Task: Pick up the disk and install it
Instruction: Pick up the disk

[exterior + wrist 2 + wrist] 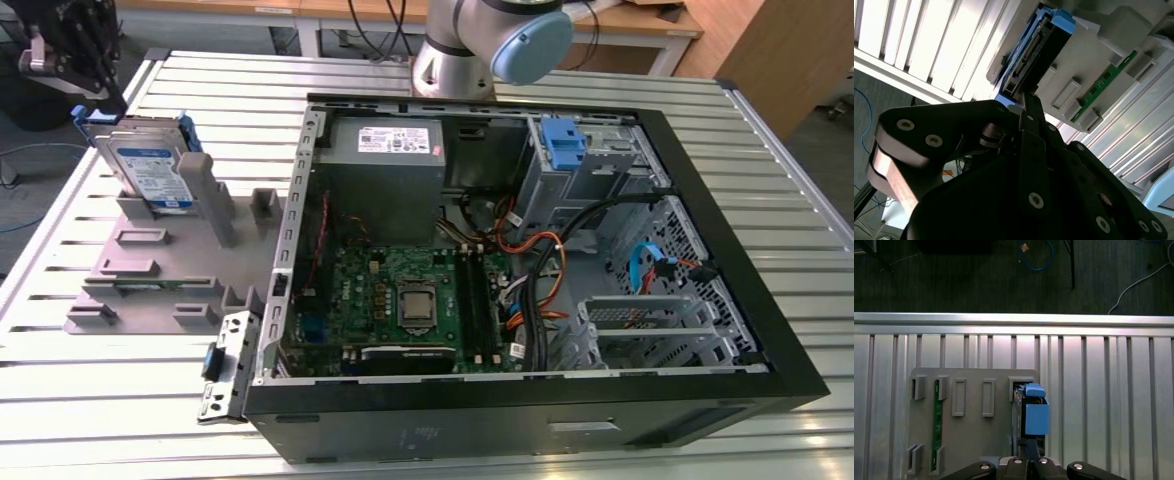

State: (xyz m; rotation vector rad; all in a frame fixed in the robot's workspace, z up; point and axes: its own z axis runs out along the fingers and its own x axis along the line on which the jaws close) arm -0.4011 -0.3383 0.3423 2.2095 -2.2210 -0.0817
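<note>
1. Nearest the lens in the second wrist view: the black metal linkage gripper. Its fingers are pressed together w/ nothing seen btwn them. The tips sit right at one end of the disk; can't tell if they touch it.
2. The flat silver metal disk, white-and-blue label, framed by a bright blue plastic carrier, stands upright on its edge in a slot of the grey plastic fixture. It is not in the computer.
3. In the first wrist view the blue carrier end of the disk lies just beyond the fingertips, at the fixture's corner.
4. A thin green memory strip lies in another slot of the same fixture, well apart from the disk.
5. The fixture rests on the slatted aluminium table, on the exterior view's left of the open black PC case.
6. Inside the case: green motherboard, grey metal power supply box w/ white label, and a narrow upright blue plastic latch at a metal bay.
7. The grey-and-blue arm rises from the table behind the case.
</note>
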